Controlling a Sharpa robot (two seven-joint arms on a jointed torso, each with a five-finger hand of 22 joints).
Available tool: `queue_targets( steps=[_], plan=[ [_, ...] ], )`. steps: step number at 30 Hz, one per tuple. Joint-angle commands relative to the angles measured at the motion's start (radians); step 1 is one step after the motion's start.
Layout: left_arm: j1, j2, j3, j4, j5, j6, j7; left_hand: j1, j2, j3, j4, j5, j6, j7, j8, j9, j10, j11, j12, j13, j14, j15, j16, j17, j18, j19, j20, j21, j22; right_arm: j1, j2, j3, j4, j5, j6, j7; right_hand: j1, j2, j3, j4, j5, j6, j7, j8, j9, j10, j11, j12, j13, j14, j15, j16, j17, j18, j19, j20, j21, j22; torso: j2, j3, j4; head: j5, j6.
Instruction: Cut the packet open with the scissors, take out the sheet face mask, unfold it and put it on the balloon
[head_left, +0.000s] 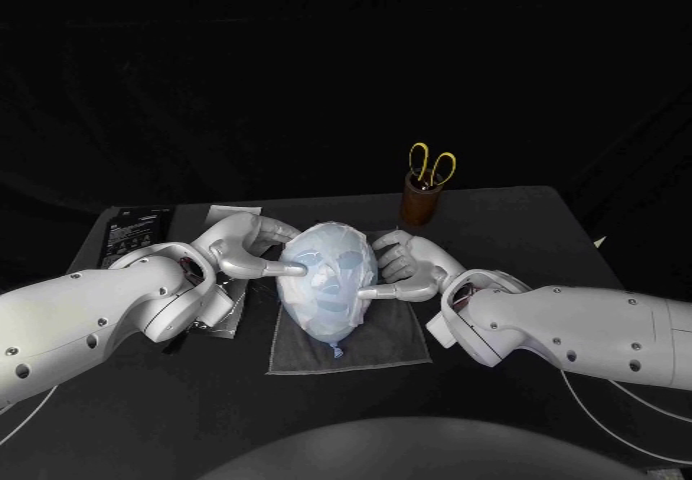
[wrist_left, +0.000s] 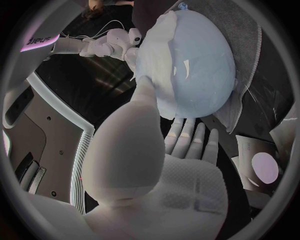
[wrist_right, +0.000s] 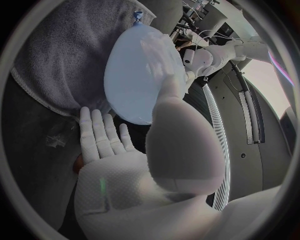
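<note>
Cloth (head_left: 389, 345) is laid under balloon (head_left: 335, 318), likely to stop rolling. Mask (head_left: 329, 262) is draped over balloon. Left hand (head_left: 245, 250) and right hand (head_left: 411, 268) are set either side, fingers spread, thumbs pressed on mask, probably to smooth it. Scissors (head_left: 431, 165) are stowed behind balloon.

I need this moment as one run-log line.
sheet face mask: on balloon | left hand: touches mask side | right hand: touches other side | balloon: on grey cloth | scissors: in brown holder
</note>
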Motion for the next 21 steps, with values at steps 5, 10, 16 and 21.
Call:
queue_targets(
  steps=[5,10,16,21],
  plan=[
    [-0.003,0.003,-0.003,0.002,0.000,0.034,-0.005,0.001,0.013,0.006,0.001,-0.007,0.007,0.069,0.006,0.002,0.007,0.001,0.003,0.001,0.009,-0.001,-0.005,0.002,0.020,0.005,-0.001,0.004,-0.002,0.003,0.013,0.001,-0.034,-0.025,0.002,-0.016,0.023,0.105,0.085,-0.004,-0.014,0.037,0.174,0.018,-0.008,0.006,-0.002,0.029,-0.015,-0.002,-0.001,0.012,-0.008,-0.012,0.002,0.000,0.004,-0.026,0.001,0.0000,0.0006,-0.002,-0.003],
    [-0.003,0.003,-0.003,0.001,0.000,0.034,-0.005,0.001,0.013,0.006,0.001,-0.007,0.007,0.069,0.006,0.002,0.007,0.001,0.003,0.001,0.009,-0.001,-0.005,0.002,0.020,0.005,-0.001,0.004,-0.002,0.004,0.014,0.001,-0.050,-0.055,-0.008,-0.022,0.056,0.170,0.127,-0.010,-0.016,0.070,0.173,0.021,-0.021,0.019,-0.004,0.049,-0.031,0.007,-0.004,0.025,-0.016,-0.008,0.018,0.000,0.005,-0.045,0.000,-0.0001,-0.0002,-0.002,-0.005],
    [-0.003,0.002,-0.003,0.000,0.000,0.034,-0.005,0.000,0.014,0.007,0.001,-0.007,0.009,0.069,0.007,0.002,0.008,0.001,0.003,0.001,0.009,-0.001,-0.006,0.002,0.021,0.005,-0.001,0.004,-0.002,0.005,0.003,0.002,-0.057,-0.081,-0.018,-0.029,0.115,0.211,0.158,-0.022,-0.017,0.098,0.173,0.019,-0.038,0.029,-0.006,0.066,-0.049,0.015,-0.007,0.035,-0.026,-0.005,0.033,0.000,0.006,-0.065,0.000,0.0003,-0.0002,-0.003,-0.009],
    [-0.003,0.002,-0.003,-0.001,0.000,0.034,-0.006,0.000,0.014,0.007,0.001,-0.007,0.009,0.069,0.007,0.002,0.008,0.001,0.003,0.001,0.009,-0.001,-0.006,0.002,0.021,0.005,-0.001,0.004,-0.002,0.006,-0.014,0.002,-0.056,-0.090,-0.022,-0.032,0.132,0.215,0.162,-0.026,-0.017,0.108,0.173,0.017,-0.045,0.030,-0.006,0.072,-0.057,0.016,-0.007,0.038,-0.031,-0.005,0.036,0.000,0.005,-0.074,0.000,0.0003,-0.0012,-0.004,-0.009]
  ],
)
